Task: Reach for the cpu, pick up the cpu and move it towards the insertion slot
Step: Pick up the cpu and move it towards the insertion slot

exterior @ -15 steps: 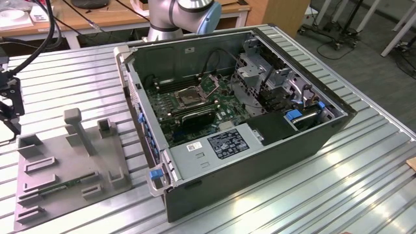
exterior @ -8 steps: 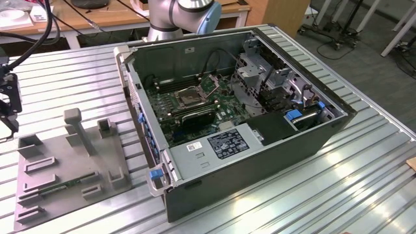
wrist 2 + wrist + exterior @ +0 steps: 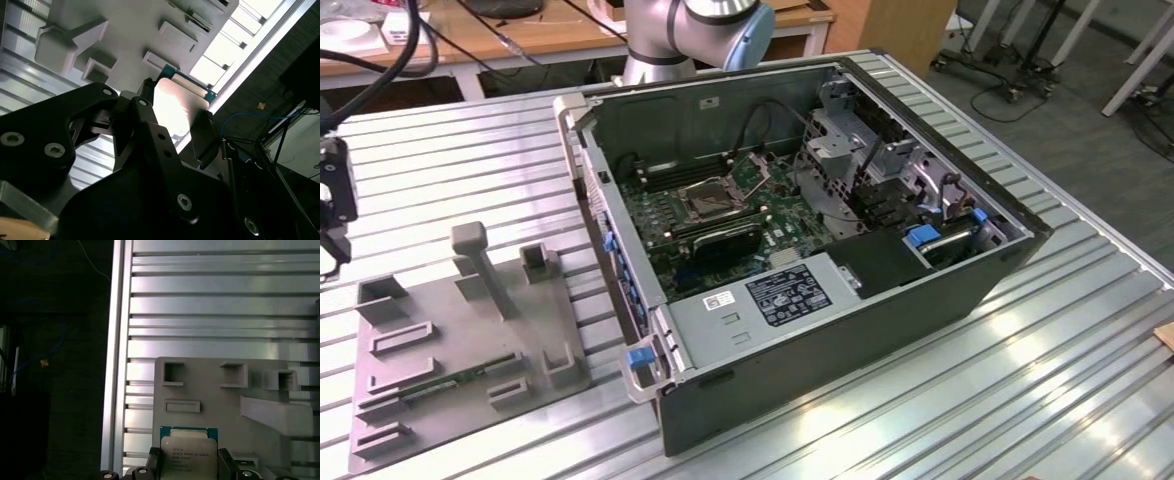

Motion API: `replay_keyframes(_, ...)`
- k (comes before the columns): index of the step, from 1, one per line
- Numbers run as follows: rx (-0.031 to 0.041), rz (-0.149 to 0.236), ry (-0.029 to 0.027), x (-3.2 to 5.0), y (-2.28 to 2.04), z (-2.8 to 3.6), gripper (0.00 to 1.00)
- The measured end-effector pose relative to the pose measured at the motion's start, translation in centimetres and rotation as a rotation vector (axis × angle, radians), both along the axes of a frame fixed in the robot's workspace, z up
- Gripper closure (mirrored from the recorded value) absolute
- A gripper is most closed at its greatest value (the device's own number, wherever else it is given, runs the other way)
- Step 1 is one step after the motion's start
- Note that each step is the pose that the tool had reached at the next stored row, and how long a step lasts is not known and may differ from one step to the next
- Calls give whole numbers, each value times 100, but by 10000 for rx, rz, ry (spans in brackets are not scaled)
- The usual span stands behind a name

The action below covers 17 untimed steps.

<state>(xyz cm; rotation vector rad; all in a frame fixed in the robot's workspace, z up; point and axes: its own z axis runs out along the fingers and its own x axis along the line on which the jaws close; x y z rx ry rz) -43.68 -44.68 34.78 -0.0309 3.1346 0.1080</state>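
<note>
Gripper (image 3: pixel 189 466) pinching cpu (image 3: pixel 189 450) btwn fingers (image 3: pixel 226 464), over grey tray (image 3: pixel 210 395).

The hand (image 3: pixel 190 461) covers part of the cpu (image 3: pixel 189 454) in both wrist views.

Tool (image 3: pixel 177 102) at the exterior view's left edge, fingers (image 3: pixel 225 463) seemingly clamped on cpu (image 3: pixel 188 452)
</note>
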Motion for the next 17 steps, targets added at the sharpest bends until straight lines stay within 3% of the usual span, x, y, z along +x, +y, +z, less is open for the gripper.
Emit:
replay_keyframes(6, -4, 0, 0, 0, 0, 79, 46)
replay_keyframes(17, -19, 0, -2, 0, 0, 115, 46)
